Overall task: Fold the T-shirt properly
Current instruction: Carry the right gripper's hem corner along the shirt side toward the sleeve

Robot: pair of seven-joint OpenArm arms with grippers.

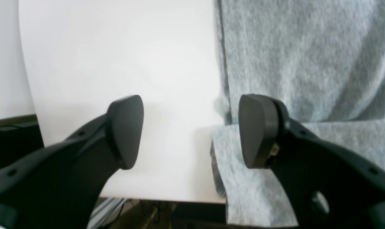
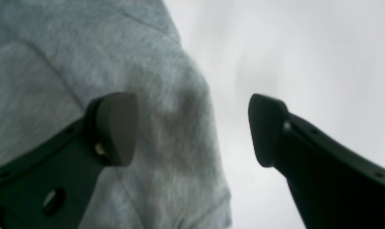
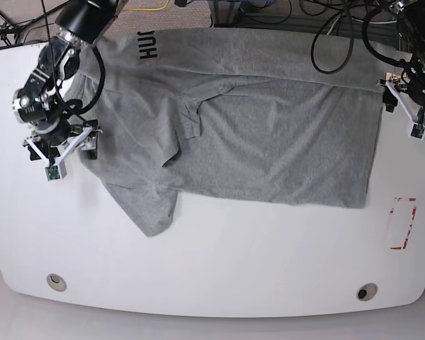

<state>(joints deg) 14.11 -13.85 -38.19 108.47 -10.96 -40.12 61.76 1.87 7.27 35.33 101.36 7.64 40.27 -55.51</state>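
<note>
The T-shirt (image 3: 269, 142) lies spread across the far half of the white table (image 3: 219, 262), its long axis running side to side in the base view. The collar end with the black lettering (image 3: 147, 47) sits toward that view's left, and the straight hem edge faces its right. The far long side is folded over toward the middle, leaving a doubled band along the back edge. One short sleeve (image 3: 152, 209) sticks out toward the near-left as a loose flap, and a creased fold stands near the shirt's middle-left.

The right gripper (image 3: 57, 145) hovers at the shirt's left edge near the shoulder. In the right wrist view its jaws are spread wide with nothing between them, one pad (image 2: 116, 127) over grey cloth and the other over bare table. The left gripper (image 3: 404, 106) sits at the hem corner on the base view's right. In the left wrist view its jaws also gape wide and hold nothing: one pad (image 1: 256, 130) is above a folded corner of cloth, the other above bare white surface, just by the table's edge.

The near half of the table is bare white, apart from two round holes (image 3: 55, 282) near the front corners and a red rectangular outline (image 3: 402, 223) to the right. Cables (image 3: 333, 35) crowd the far edge behind the shirt.
</note>
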